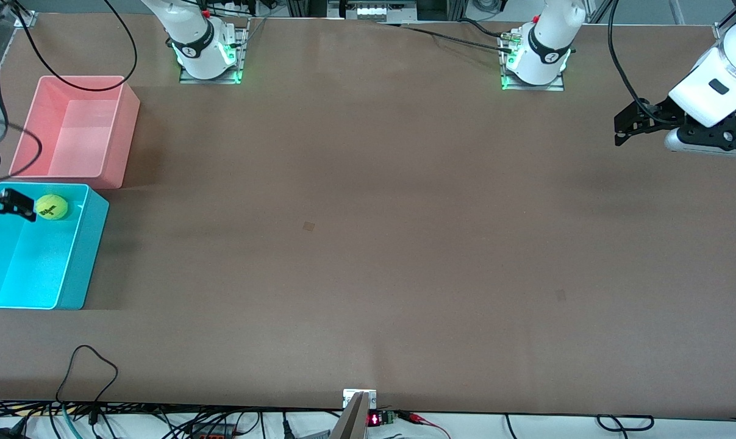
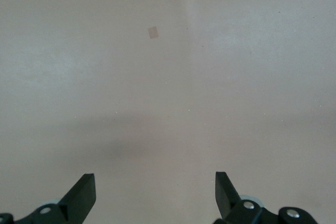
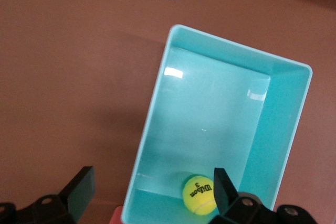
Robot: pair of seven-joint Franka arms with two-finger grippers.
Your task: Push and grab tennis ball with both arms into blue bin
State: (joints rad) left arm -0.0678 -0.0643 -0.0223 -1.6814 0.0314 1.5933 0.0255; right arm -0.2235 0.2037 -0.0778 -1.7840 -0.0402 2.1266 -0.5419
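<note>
Resting in the blue bin (image 3: 157,129), tennis ball (image 3: 199,194) lies below the released right gripper (image 3: 152,190).

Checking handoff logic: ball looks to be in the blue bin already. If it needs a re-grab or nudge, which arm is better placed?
Right. The right gripper hangs open over the blue bin, beside the tennis ball lying inside. The left gripper, also open, is over bare table at the left arm's end.

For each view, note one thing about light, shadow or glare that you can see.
Front view: green lights glow at both arm bases; the pink bin and blue bin cast shadows on the table. Left wrist view: a soft dark shadow lies on the bare table. Right wrist view: white glare spots on the blue bin's floor above the tennis ball.
</note>
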